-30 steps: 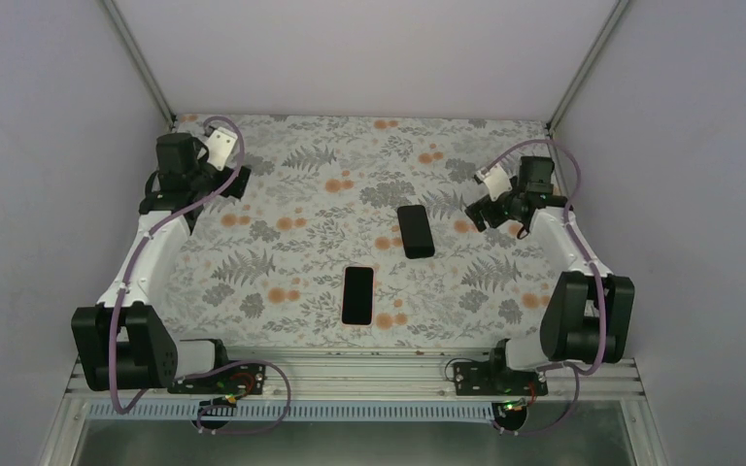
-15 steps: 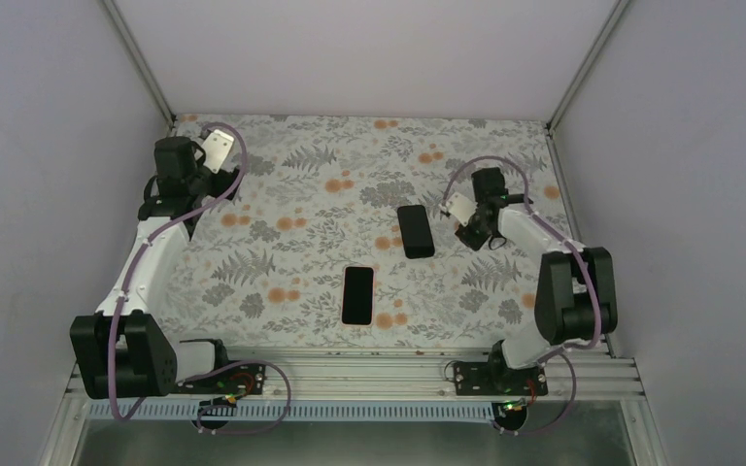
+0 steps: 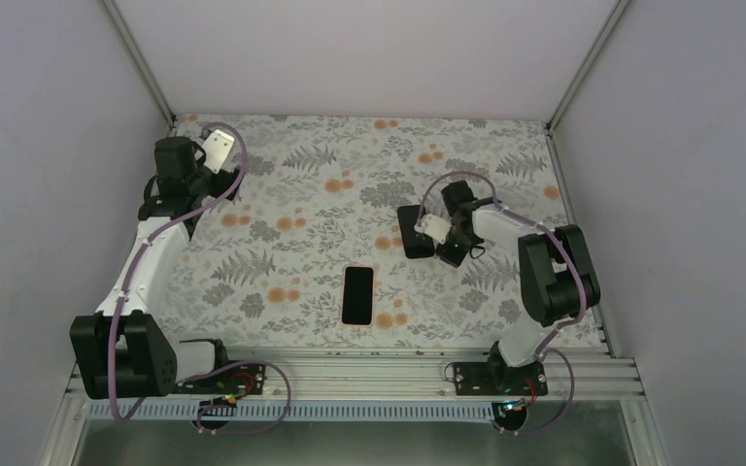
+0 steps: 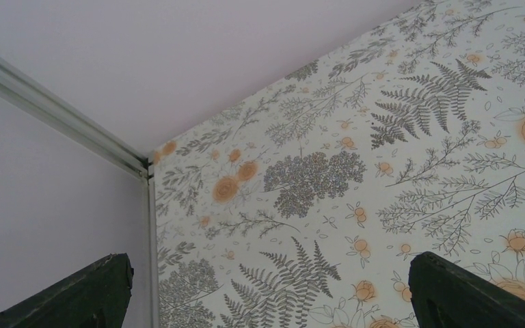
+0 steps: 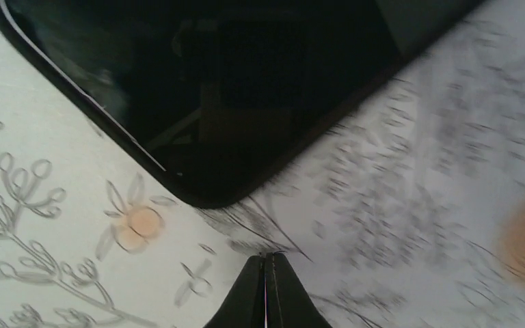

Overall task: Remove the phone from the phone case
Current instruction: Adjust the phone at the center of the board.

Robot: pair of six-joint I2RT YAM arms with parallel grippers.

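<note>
Overhead, we see the glossy black rounded-corner phone (image 3: 408,233) lying flat on flowered cloth (image 3: 282,194), a flat black rectangular slab (image 3: 357,294) nearer us, left of it, right gripper (image 3: 425,238) at its right edge, left wrist view, left gripper (image 4: 273,290) spread wide, empty, right wrist view, fingers (image 5: 253,294) pressed together, empty, just off the phone's corner.

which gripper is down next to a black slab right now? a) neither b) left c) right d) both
c: the right gripper, fingertips shut, sits just off a corner of the farther black slab, while the left gripper hangs open over the far left corner of the table.
</note>
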